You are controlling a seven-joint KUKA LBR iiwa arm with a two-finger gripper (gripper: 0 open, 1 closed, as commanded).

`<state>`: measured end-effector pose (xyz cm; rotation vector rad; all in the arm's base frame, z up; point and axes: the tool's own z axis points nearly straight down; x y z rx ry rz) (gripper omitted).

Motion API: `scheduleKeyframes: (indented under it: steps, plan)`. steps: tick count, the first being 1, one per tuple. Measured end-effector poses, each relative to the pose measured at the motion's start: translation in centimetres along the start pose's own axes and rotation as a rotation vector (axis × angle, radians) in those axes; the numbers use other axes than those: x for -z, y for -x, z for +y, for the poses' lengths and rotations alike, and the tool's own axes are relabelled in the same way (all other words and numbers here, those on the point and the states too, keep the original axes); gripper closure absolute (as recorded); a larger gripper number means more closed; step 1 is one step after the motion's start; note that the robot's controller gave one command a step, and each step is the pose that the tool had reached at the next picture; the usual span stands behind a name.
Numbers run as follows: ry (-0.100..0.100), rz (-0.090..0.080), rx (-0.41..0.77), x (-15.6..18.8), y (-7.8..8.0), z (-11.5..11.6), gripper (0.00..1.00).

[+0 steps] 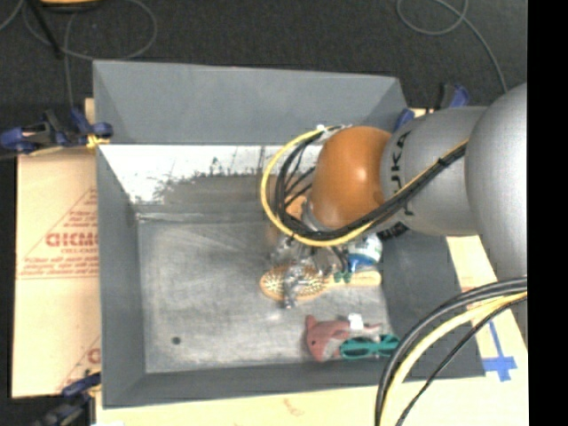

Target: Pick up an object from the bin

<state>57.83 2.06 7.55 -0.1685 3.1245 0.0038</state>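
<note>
My gripper (pixel 295 264) hangs low in the bin's middle right, just under the arm's orange cover. Directly beneath it lies a tan oval thing with a speckled pattern (pixel 291 284), and the gripper's metal tip reaches across it to its bottom edge. A pale wooden stick (pixel 362 279) lies just to the right of it. A blue and white thing (pixel 364 254) sits beside the arm, partly hidden by it.
A pinkish-red lump (pixel 321 335) and a green-handled tool (pixel 371 348) lie near the bin's front right corner. A small dark spot (pixel 176 341) marks the floor at the front left. The arm and its cables cover the bin's right side.
</note>
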Motion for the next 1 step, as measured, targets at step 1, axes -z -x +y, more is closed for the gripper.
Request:
scheduleKeyframes:
  steps: [1]
  plan:
    - [-0.003, 0.006, 0.027, 16.02, -1.66, -0.91, 1.0]
